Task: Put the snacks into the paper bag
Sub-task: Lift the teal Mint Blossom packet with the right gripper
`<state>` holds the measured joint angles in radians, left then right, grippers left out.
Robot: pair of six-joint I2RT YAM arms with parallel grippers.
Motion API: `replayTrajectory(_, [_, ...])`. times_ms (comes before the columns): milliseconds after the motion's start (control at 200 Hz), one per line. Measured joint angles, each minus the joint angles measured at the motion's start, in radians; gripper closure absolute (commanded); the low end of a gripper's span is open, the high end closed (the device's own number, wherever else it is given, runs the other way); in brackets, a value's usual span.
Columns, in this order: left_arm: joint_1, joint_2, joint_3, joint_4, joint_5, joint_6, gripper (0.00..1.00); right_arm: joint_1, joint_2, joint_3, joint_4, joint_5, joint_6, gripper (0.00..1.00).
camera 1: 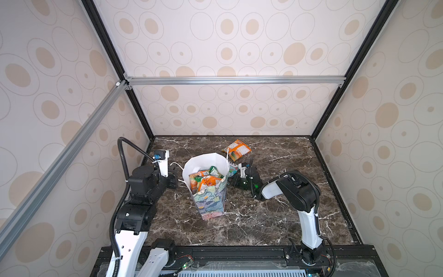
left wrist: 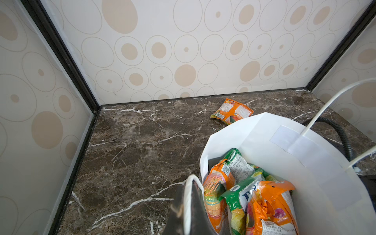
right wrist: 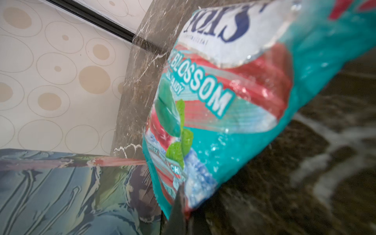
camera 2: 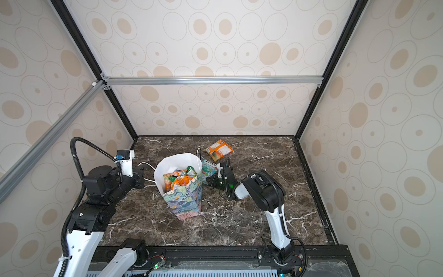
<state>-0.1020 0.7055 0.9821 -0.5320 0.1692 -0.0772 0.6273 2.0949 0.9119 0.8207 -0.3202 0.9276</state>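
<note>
The paper bag [camera 1: 211, 201] stands upright and open in the middle of the desk [camera 1: 275, 215]. Both top views show the whole layout, with a heap of packets [camera 1: 203, 179] inside the bag and one orange packet [camera 1: 236, 150] lying alone on the desk just beyond the bag's far right corner.

The teal packet [camera 2: 208, 167] is just to the right of the bag. It is mostly hidden behind the rim in one top view and clearer in the other, where its white panel reads "FOX'S". Only the right wrist view shows the grip: the right fingers [right wrist: 178, 207] are closed on a corner of this packet [right wrist: 234, 101], just beside the bag's painted outside [right wrist: 61, 193]. There "BLOSSOM" reads clearly in white. The large dark-blue brand letters above it are cut off, and the line below it is too blurred to read.

The left wrist view looks into the bag's white inside [left wrist: 284, 162]. The left fingers [left wrist: 179, 211] are closed on the bag's white cord handle [left wrist: 188, 193] at its left rim. Orange and green packets [left wrist: 254, 193] are piled inside. A green one carries dark-blue letters half covered by an orange one, and the small print is unreadable. This view also shows a barcode on the lone orange packet [left wrist: 232, 110].
</note>
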Motion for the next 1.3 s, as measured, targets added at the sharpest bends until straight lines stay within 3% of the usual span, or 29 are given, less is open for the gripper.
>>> replayTrajectory(555, [0.0, 0.018, 0.0, 0.0, 0.009, 0.0, 0.95, 0.0, -0.226, -0.093, -0.211, 0.049, -0.116, 1.0])
replayTrajectory(1300, [0.0, 0.019, 0.0, 0.0, 0.016, 0.0, 0.95, 0.0, -0.554, -0.025, -0.662, 0.122, -0.312, 1.0])
